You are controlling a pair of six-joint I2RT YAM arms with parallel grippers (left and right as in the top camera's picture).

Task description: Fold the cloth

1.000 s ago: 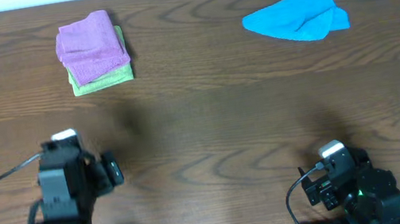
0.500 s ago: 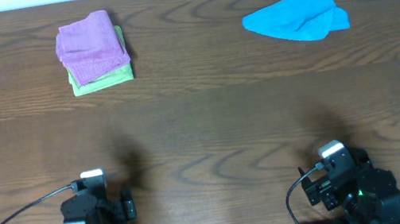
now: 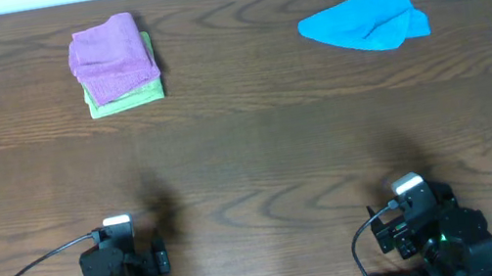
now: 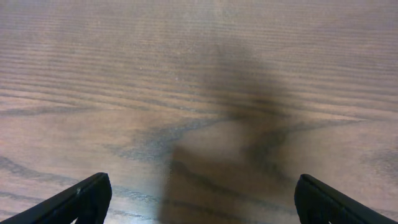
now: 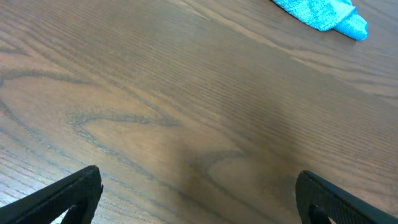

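A crumpled blue cloth [image 3: 366,18] lies at the far right of the wooden table; its edge also shows at the top of the right wrist view [image 5: 323,14]. My left gripper [image 3: 125,261] sits at the near left edge, open and empty, its fingertips wide apart over bare wood in the left wrist view [image 4: 200,199]. My right gripper [image 3: 415,215] sits at the near right edge, open and empty, fingertips wide apart in the right wrist view [image 5: 199,193]. Both grippers are far from the blue cloth.
A folded pink cloth [image 3: 111,58] lies on a folded green cloth [image 3: 131,97] at the far left. The wooden table [image 3: 259,156] runs between the cloths and the arms.
My left arm has drawn back toward the near edge and lowered to its rest place. The right arm and the cloths have not moved.
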